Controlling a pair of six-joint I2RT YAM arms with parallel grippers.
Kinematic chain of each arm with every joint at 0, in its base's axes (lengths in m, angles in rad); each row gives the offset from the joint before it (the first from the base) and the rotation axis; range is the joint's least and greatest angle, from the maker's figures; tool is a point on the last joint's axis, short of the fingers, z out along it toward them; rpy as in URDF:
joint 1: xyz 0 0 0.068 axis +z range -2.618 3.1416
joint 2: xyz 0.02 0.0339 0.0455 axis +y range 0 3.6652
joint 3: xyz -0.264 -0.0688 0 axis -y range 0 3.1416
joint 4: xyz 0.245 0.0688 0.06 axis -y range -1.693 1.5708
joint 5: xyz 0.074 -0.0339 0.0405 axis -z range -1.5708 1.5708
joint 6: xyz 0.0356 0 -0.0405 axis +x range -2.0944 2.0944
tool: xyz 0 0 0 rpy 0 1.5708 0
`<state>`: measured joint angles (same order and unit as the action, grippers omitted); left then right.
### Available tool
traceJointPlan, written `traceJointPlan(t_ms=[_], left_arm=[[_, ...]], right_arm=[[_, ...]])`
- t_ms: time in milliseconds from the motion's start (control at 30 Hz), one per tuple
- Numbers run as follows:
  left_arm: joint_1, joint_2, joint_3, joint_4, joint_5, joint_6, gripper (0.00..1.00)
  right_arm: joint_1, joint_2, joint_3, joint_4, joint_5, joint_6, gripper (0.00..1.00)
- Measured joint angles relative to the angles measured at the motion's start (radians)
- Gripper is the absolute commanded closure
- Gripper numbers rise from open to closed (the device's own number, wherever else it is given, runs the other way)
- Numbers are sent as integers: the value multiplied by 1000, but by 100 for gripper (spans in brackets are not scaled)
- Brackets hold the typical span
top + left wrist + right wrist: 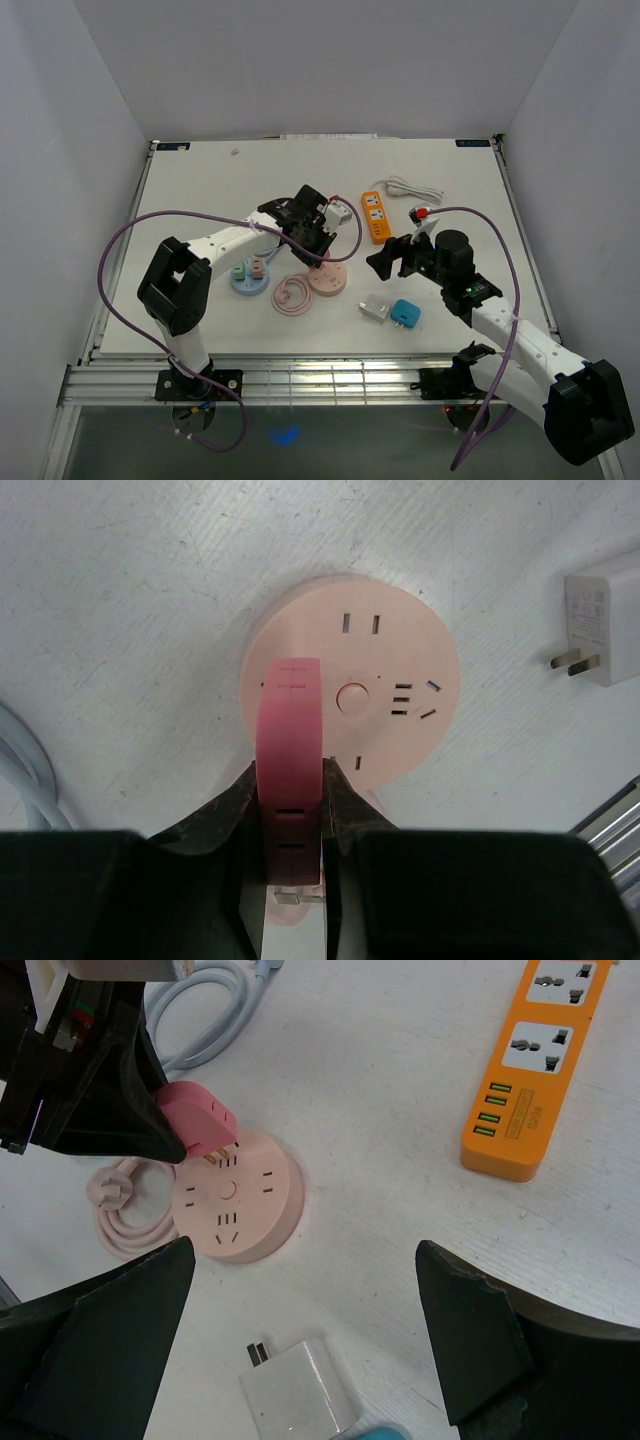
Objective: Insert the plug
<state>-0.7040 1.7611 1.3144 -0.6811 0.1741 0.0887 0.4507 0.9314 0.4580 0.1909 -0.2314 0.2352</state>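
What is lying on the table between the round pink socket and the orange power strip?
Nothing. In the right wrist view, the table between the round pink socket and the orange power strip is bare white surface.

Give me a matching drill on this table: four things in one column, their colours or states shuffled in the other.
Things:
1. plug
2. power strip
3. charger
4. right gripper

Colours or states:
a. orange
b. open, holding nothing
c. white, lying flat
d. pink, clamped in the left gripper

Pairs: 1-d, 2-a, 3-c, 4-b
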Motion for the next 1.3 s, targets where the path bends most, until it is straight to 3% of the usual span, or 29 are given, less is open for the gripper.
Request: traceJointPlan(t_ms=[967, 1300], left_arm=[[-16, 0, -33, 38, -4, 16, 100], [-47, 0, -32, 31, -62, 35, 100]], right_arm=[[-12, 0, 0, 0, -12, 0, 4], [-13, -2, 0, 0, -15, 0, 4]])
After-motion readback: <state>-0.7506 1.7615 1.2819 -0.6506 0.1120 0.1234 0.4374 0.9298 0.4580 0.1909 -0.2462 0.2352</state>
